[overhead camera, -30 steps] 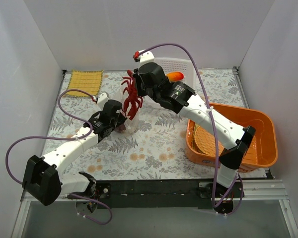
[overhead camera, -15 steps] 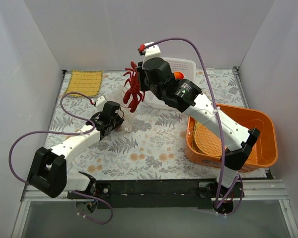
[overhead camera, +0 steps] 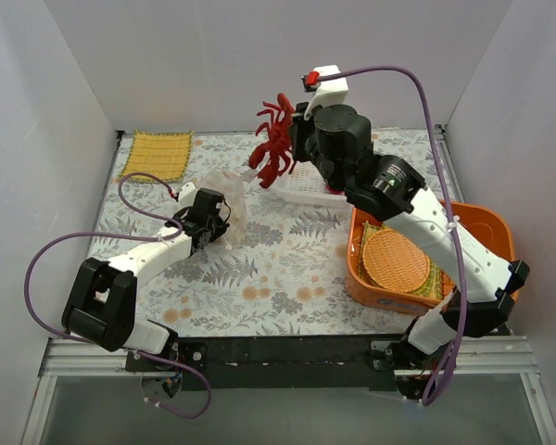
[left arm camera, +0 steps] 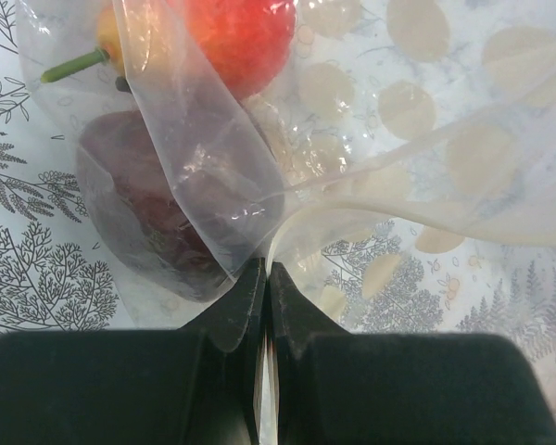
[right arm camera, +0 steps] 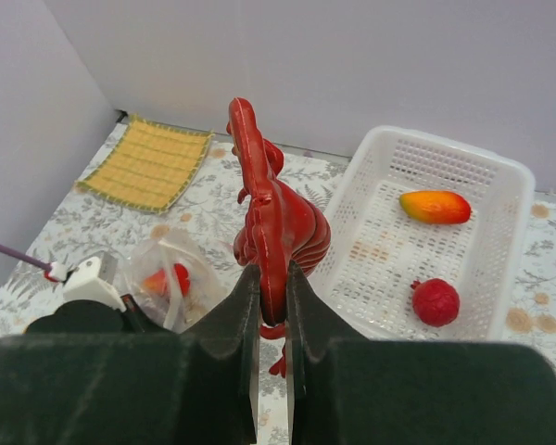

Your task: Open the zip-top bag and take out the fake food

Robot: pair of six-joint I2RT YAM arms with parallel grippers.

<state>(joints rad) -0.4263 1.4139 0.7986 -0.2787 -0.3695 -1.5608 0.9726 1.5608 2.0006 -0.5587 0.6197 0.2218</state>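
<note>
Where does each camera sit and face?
Top external: above, behind the bases, looking down at the table; both arms show.
Left wrist: looks down past the shut left gripper at the zip-top bag.
Right wrist: faces the back wall past the right gripper holding the lobster.
Shared: lobster, top and right wrist.

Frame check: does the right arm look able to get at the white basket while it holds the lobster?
Probably yes. The right gripper, shut on the lobster, hangs much higher than the white basket. The basket's top is open, it holds only an orange fruit and a red fruit, and nothing stands between gripper and basket.
</note>
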